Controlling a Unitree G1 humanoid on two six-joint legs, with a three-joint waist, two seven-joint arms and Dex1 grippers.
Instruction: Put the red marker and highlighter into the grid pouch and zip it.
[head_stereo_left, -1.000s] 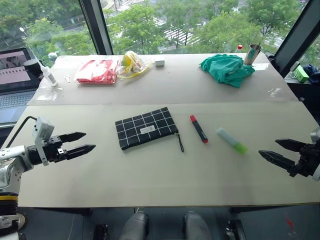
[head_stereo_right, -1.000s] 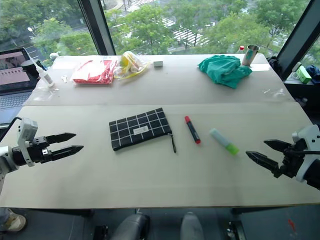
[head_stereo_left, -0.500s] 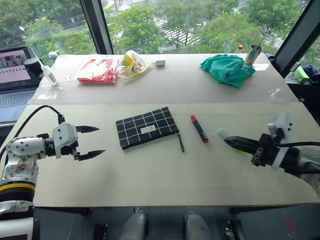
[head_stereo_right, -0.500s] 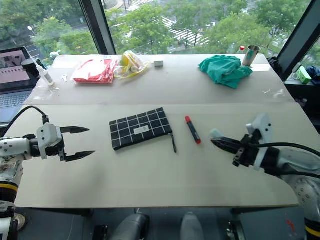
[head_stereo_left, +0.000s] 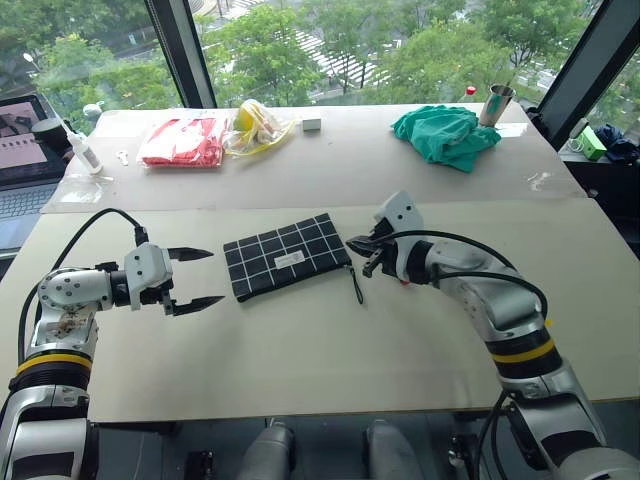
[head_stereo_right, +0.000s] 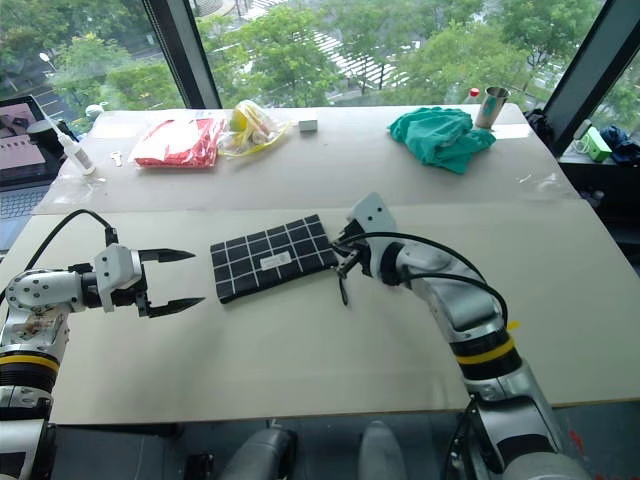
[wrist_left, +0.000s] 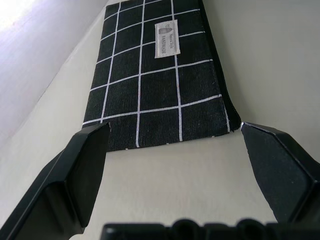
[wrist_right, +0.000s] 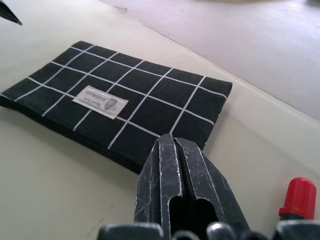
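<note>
Item: flat black fabric grid pouch (head_stereo_left: 288, 256), table centre. Left gripper (head_stereo_left: 193, 277) spread, at its nine o'clock. Right gripper (head_stereo_left: 360, 247) pressed together at three o'clock corner, over slim red marker (wrist_right: 298, 198). Risk: pinching fabric, not zipper strap, drags pouch.

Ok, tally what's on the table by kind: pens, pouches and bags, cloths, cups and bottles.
Pens: 1 in view, red marker; the right arm may hide another.
Pouches and bags: 3, grid pouch, red packet, yellow bag.
Cloths: 1, green cloth.
Cups and bottles: 2, metal cup, white bottle.
Total: 7.
</note>
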